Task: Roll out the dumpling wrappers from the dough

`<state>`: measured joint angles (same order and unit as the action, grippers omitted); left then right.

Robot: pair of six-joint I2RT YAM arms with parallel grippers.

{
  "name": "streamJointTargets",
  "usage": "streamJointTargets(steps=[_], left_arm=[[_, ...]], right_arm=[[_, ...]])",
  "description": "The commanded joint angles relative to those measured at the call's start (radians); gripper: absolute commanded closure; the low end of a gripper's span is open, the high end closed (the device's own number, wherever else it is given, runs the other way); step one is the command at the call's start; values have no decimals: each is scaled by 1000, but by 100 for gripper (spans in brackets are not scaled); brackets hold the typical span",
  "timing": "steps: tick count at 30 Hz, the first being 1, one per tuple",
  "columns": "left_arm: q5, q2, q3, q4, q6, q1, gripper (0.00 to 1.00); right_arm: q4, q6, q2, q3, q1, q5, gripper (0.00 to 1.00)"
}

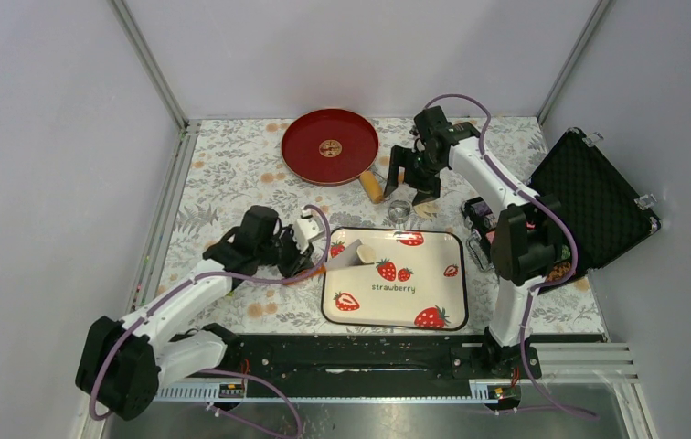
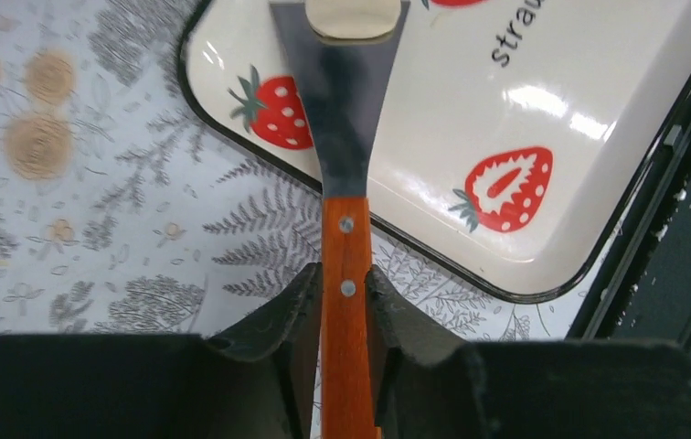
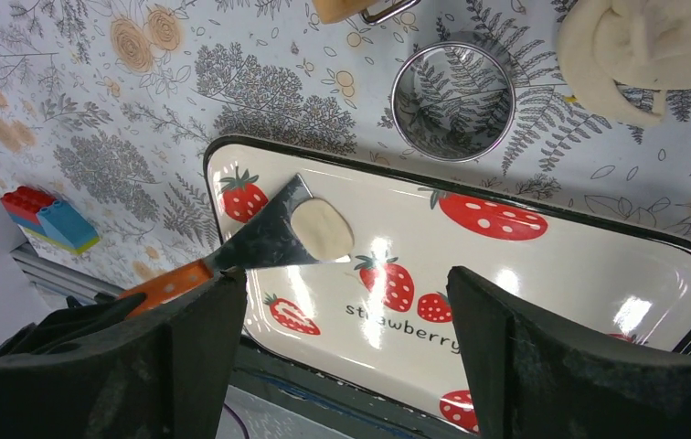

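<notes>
The spatula [image 2: 342, 110] is clamped in the left end effector [image 2: 344, 302], a dumpling wrapper [image 3: 322, 229] borne at its blade tip over the tray [image 1: 433, 274]; the right end effector [image 3: 346, 279] is spread wide.

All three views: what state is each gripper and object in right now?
Left gripper: shut on the spatula handle.
Right gripper: open, empty.
Spatula: blade tip over the tray, carrying the wrapper.
Wrapper: flat, on the blade tip.
Cutter: upright, nothing inside.
Case: open.

Left fingers [image 2: 273, 322] clamped, right fingers [image 3: 526, 358] spread apart
</notes>
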<state>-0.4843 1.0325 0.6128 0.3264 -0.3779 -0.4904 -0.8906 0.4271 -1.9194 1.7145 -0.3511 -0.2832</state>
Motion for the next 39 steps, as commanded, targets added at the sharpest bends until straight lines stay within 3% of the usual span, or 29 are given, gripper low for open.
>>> streamJointTargets(steps=[1,7,10,12,14,20,25,30,34,38,39], left_arm=[[-55,84,51,46,-54,-2,100],[-16,198,102,84,-78,-50,99],[11,213,111,82,-79,-60,77],[28,204,100,63,-78,-62,42],[44,196,95,57,-88,-63,35],[110,260,132,121,-157,-63,32],[135,348,169,163,-204,-63,33],[150,407,186,182,-225,-63,43],[152,416,184,182,-223,-63,67],[159,412,186,195,-224,-63,98],[159,409,188,202,-227,-63,100]], right_arm=[[-34,24,-6,41,-9,-30,13],[2,34,5,-23,-9,-46,13],[9,35,15,-42,-9,-50,13],[10,34,18,-46,-9,-51,12],[10,33,19,-49,-10,-52,12],[10,32,14,-52,-9,-61,12],[19,38,7,-48,-9,-74,12],[18,46,-17,-7,-10,-84,12],[19,61,-58,53,-9,-98,12],[19,87,-139,143,-11,-130,12],[18,97,-163,172,-12,-141,13]])
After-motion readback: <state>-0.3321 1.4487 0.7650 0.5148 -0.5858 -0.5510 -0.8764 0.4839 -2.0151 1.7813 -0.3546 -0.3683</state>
